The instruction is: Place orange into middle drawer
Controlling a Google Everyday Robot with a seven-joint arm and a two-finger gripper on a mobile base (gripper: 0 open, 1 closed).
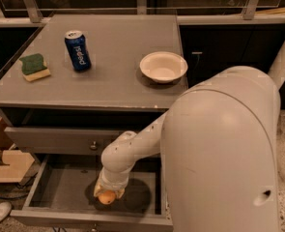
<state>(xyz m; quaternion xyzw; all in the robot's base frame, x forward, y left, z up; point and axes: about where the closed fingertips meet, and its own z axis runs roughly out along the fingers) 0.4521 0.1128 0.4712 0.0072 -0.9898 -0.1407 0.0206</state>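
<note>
Dim, warm light falls from above, leaving a soft sheen on the tabletop (118,79). The bowl (163,66) and can (78,50) cast short shadows. The gripper (107,193) hangs inside the open drawer (55,185) (a dark shadow pools beneath it).
</note>
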